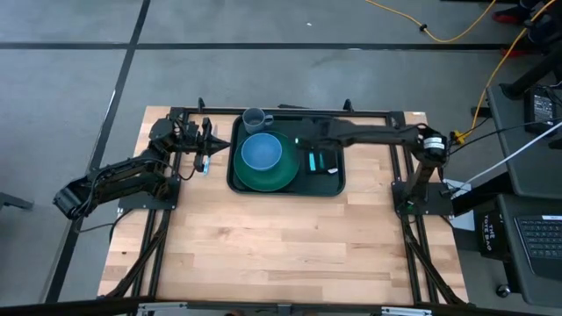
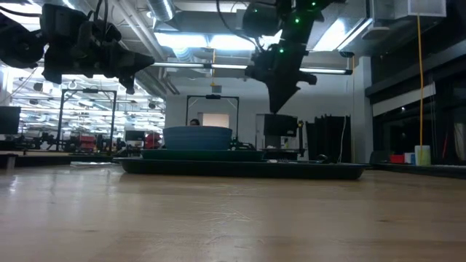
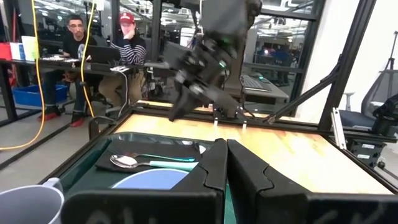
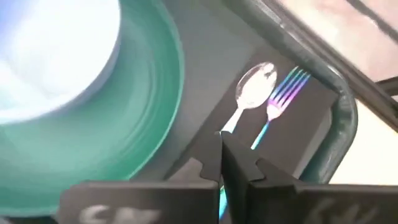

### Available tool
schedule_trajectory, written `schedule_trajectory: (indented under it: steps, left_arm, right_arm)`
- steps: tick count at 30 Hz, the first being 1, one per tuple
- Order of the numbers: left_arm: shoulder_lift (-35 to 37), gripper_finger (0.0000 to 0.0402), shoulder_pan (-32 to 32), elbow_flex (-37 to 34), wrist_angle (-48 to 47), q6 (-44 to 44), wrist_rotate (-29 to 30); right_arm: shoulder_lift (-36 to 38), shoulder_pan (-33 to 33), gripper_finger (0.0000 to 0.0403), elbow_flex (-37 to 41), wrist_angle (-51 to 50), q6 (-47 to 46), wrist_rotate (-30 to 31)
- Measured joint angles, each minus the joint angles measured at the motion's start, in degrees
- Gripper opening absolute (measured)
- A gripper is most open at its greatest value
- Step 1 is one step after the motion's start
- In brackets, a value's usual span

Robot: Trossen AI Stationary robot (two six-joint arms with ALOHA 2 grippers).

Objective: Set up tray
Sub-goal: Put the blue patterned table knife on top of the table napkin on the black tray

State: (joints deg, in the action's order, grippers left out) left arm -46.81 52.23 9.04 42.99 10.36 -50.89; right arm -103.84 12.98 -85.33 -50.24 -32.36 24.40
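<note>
While the large dark green rectangular plastic tray (image 1: 237, 180) lies at the far middle of the pale wooden bench (image 1: 281, 246), we see both of the robot's arms held above it or beside it, neither touching it. The right gripper (image 2: 282, 98) hangs over the tray's middle, its jaws clenched on nothing, with the cutlery just below in the right wrist view. The left gripper (image 1: 221, 146) hovers just off the tray's left edge, jaws likewise pressed together and empty.

We count one round green plate (image 1: 274, 178) on the tray, smooth and glossy, carrying one light blue bowl (image 1: 261, 153). Beside the plate lies one small black rectangular napkin (image 4: 311, 118), flat and matte. On it rest one shiny metal spoon (image 4: 255, 87) and one fork (image 4: 283, 93) with an iridescent sheen, side by side, both with teal handles. One grey mug (image 1: 254, 118) stands at the tray's far left corner; we cannot tell whether it is on the tray or just beyond its raised rim. In the left wrist view, two people (image 3: 102, 56) sit at a desk beyond the bench.
</note>
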Motion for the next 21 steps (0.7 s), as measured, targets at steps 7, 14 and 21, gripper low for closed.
schedule_trajectory:
  steps: [7, 14, 21]
  left_arm:
    - [0.0, 0.0003, 0.0, 0.0, 0.06, -0.03, -0.04]
    - [0.0, 0.0003, 0.0, 0.0, 0.41, 0.46, 0.0]
    - [0.04, 0.0003, -1.04, 0.82, -3.91, 5.49, 4.88]
  right_arm:
    - [4.24, -5.34, 0.0008, 9.9, 10.83, 2.94, 1.2]
    - [10.36, -9.31, 0.0013, 23.26, 33.94, 8.73, 1.54]
    - [11.9, -10.33, 0.0005, 31.12, 49.75, 15.34, 1.59]
